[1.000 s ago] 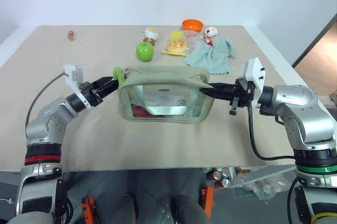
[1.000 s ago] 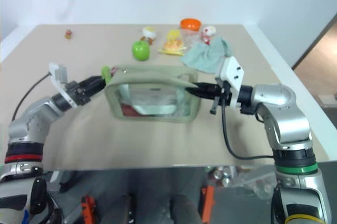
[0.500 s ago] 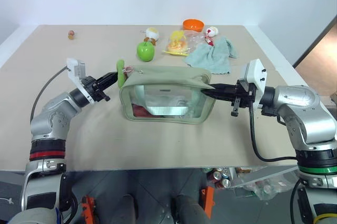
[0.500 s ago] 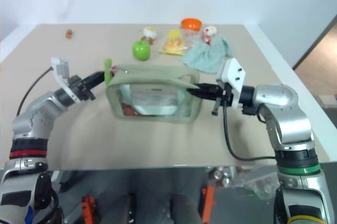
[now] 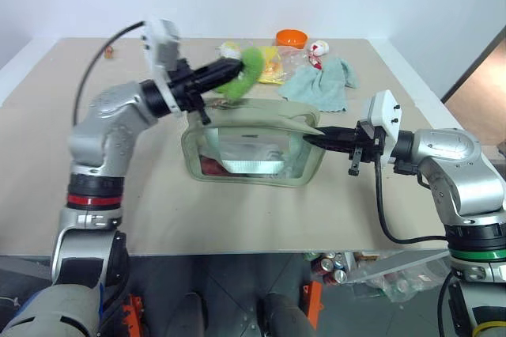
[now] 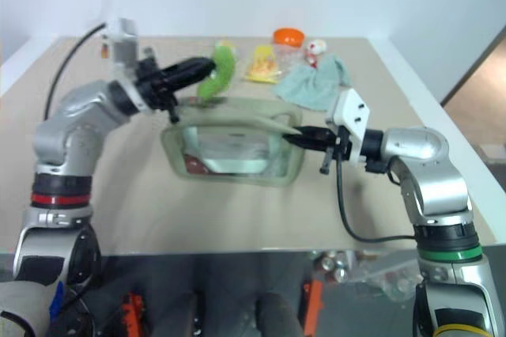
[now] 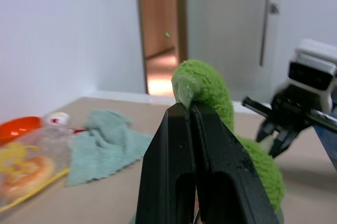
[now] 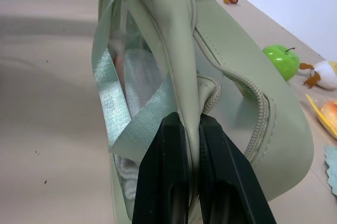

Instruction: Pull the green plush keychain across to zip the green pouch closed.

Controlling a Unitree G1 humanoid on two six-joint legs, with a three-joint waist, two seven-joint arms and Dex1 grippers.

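We have the green pouch (image 5: pixel 251 147) lying between our two grippers on the table (image 5: pixel 158 210), largest thing in play, its zipper top facing up. Our right gripper (image 5: pixel 310 140) is clamped on the pouch's end fabric, fingers pressed together over the seam, which we judge is there to anchor the bag so the zipper has something to pull against. Our left gripper (image 5: pixel 229 73) is shut on the green plush keychain (image 5: pixel 247 74), the fuzzy ring sitting right at its fingertips and raised above the pouch's far edge near its middle, well apart from the right gripper. From here, we judge, the pull runs toward the right gripper along the open zipper, most of it still to cover.
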